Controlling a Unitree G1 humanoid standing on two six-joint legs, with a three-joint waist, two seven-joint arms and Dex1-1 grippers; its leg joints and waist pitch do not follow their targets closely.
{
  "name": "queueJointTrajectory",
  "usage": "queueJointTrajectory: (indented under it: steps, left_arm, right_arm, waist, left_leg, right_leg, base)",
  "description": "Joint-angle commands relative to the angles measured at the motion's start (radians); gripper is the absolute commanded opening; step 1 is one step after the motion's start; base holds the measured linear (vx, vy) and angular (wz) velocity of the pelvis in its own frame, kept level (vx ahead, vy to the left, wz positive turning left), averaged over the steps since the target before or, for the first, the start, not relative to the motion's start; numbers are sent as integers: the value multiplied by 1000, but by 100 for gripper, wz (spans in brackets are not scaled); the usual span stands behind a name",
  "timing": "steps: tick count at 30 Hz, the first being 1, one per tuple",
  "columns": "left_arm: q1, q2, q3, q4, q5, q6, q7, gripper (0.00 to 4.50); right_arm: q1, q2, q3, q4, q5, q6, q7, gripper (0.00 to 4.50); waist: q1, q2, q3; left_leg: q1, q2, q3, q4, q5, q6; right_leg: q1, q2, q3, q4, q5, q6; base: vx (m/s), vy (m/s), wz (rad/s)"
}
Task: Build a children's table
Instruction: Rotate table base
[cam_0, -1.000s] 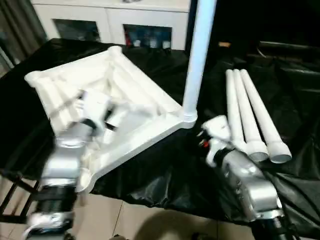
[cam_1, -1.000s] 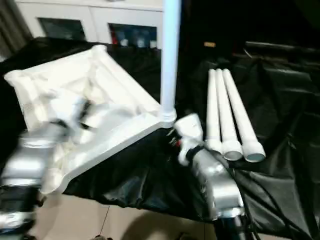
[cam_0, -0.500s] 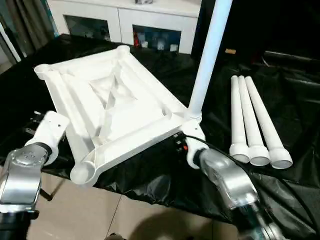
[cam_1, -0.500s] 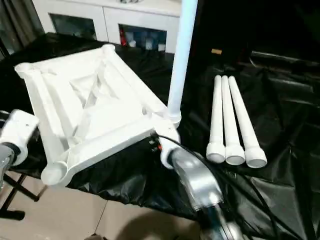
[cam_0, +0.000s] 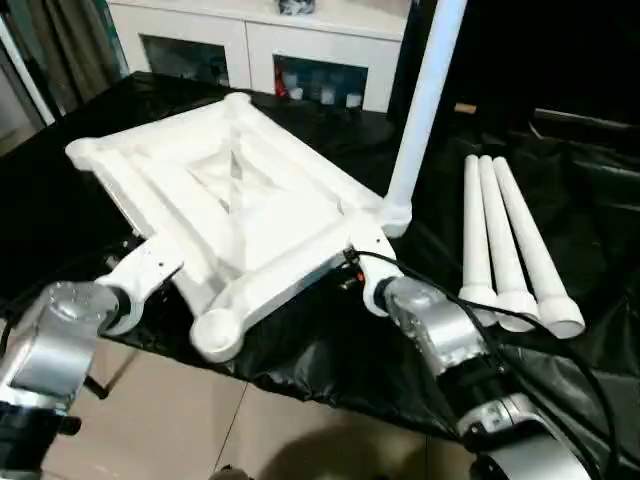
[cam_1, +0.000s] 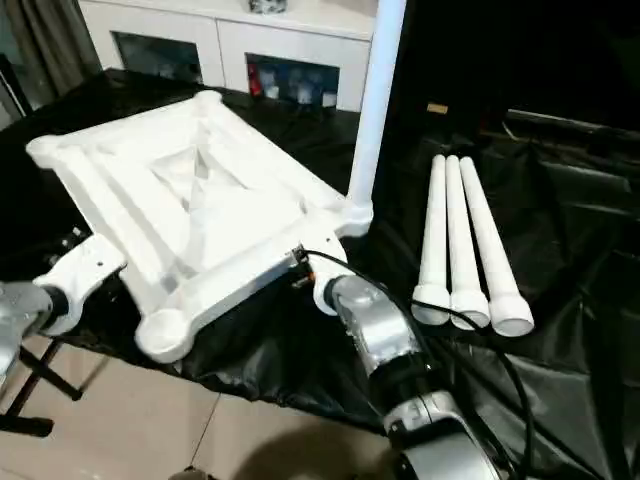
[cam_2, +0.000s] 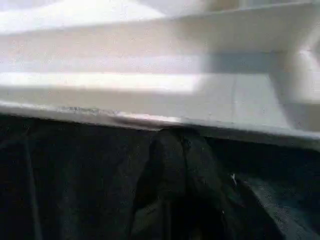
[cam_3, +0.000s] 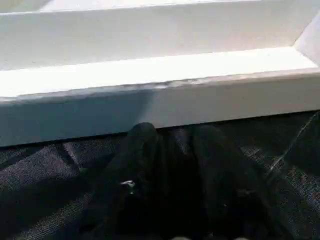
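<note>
Since the earlier frames our left arm has dropped off the table top (cam_0: 240, 215) to its left edge, our right has moved left to the near edge, and our left jaws have closed. One leg (cam_0: 425, 100) stands upright in the far right corner socket; three spare legs (cam_0: 505, 245) lie side by side on the black-draped table (cam_0: 90, 205), so three sockets remain to fill. The top lies ribbed side up. Our left gripper (cam_2: 175, 145), jaws shut and empty, presses against the lower rim on the left edge. Our right gripper (cam_3: 172, 145) reaches the near rim close to the fitted leg, jaws slightly apart, holding nothing we can see.
</note>
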Motion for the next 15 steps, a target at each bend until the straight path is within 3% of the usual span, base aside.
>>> queueJointTrajectory:
  steps: [1, 8, 11, 12, 14, 15]
  left_arm:
    - [16, 7, -42, -88, -56, 2, -83, 0]
    - [21, -88, -131, -120, -87, 5, -98, 0]
    - [-6, -163, -173, -72, -80, -11, -64, 0]
    - [-13, -182, -181, -61, -81, -13, -56, 0]
    - [-35, -239, -195, -23, -73, -25, -11, 0]
    - [-40, -252, -196, -15, -71, -28, -1, 0]
  right_arm:
    - [-24, -6, -6, 64, -16, -34, -4, 96]
    - [-31, -32, -15, 58, -13, -49, 0, 32]
    - [-7, -62, -28, -18, -6, -29, 7, 7]
    - [1, -71, -32, -40, -5, -24, 8, 2]
    - [40, -102, -48, -144, 0, 13, 15, 2]
    - [50, -109, -51, -170, 1, 22, 17, 2]
  waist:
    - [-1, 26, -59]
    - [0, 25, -58]
    - [-2, 22, -60]
    - [-1, 26, -60]
    - [-4, 25, -61]
    - [-2, 26, -61]
  left_leg:
    - [8, -45, 28, -72, -373, -45]
    - [7, -46, 31, -70, -372, -41]
    - [5, -47, 31, -68, -358, -41]
    - [8, -48, 33, -66, -352, -38]
    - [0, -50, 32, -66, -333, -37]
    - [6, -50, 34, -63, -330, -36]
  right_leg:
    - [43, 25, -11, -59, -287, -173]
    - [44, 31, -10, -60, -281, -168]
    - [47, 32, -11, -61, -276, -157]
    - [45, 34, -9, -62, -272, -154]
    - [52, 34, -11, -62, -265, -148]
    - [48, 37, -10, -66, -260, -140]
  base:
    - [0, 0, 0]
    - [0, 0, 0]
    - [0, 0, 0]
    - [0, 0, 0]
    - [0, 0, 0]
    - [0, 0, 0]
